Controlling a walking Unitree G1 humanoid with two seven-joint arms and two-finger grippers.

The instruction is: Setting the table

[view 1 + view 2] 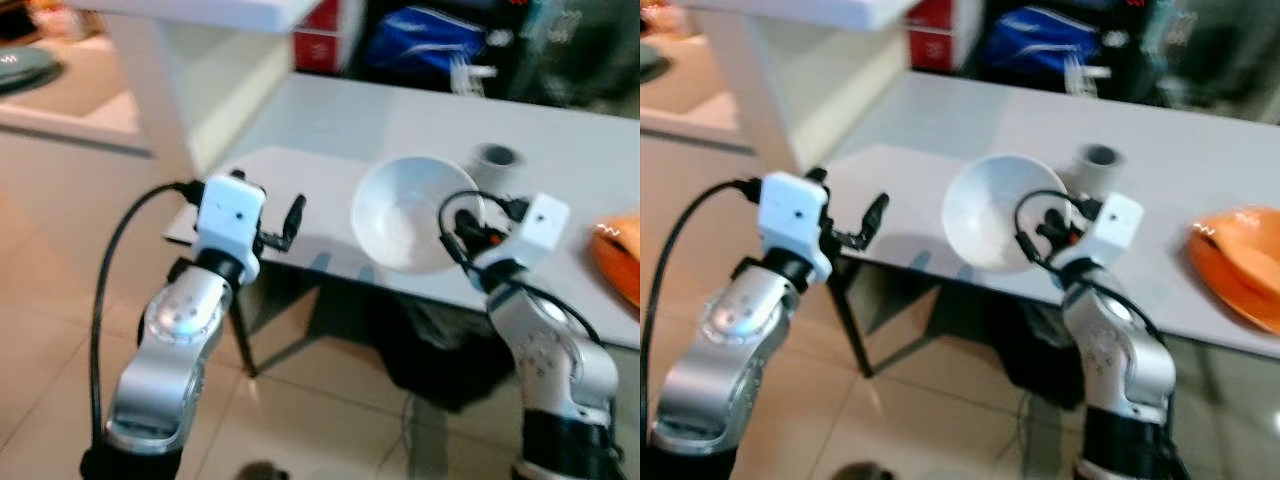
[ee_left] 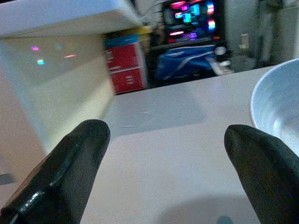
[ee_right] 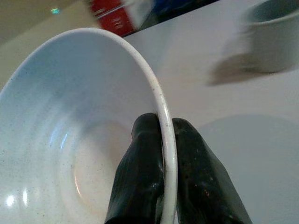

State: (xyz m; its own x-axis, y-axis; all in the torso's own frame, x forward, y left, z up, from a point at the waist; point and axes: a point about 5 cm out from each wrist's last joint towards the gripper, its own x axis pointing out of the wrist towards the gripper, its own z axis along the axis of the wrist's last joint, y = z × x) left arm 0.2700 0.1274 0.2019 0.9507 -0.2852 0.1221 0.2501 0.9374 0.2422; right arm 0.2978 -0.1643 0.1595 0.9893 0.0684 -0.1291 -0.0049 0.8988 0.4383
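— Spreading across most of the view is a pale grey table (image 1: 330, 130), with both arms raised at its near edge. What does the right one have?

— The right gripper (image 3: 164, 154) has its two black fingers (image 3: 140, 186) pinched together on the rim of a white bowl (image 1: 410, 212), one finger inside the rim, the other outside. The bowl is tilted up on its side, its hollow turned toward the robot, over the near part of the table.

— And past those jaws?

— Just beyond the bowl stands a small grey cup (image 1: 496, 160), upright on the tabletop. Further out to the robot's right of the jaws lies an orange dish (image 1: 1240, 262), well apart from the bowl.

— The left arm?

— The left gripper (image 2: 168, 140) holds nothing; its fingers (image 2: 65, 172) stand wide apart, with bare tabletop between them, at the table's near left corner. The bowl's rim sits just beside its right-hand finger, not touching. Ahead of those jaws, behind the table, are a blue bag (image 1: 425, 45) and red boxes (image 2: 125, 70), blurred.
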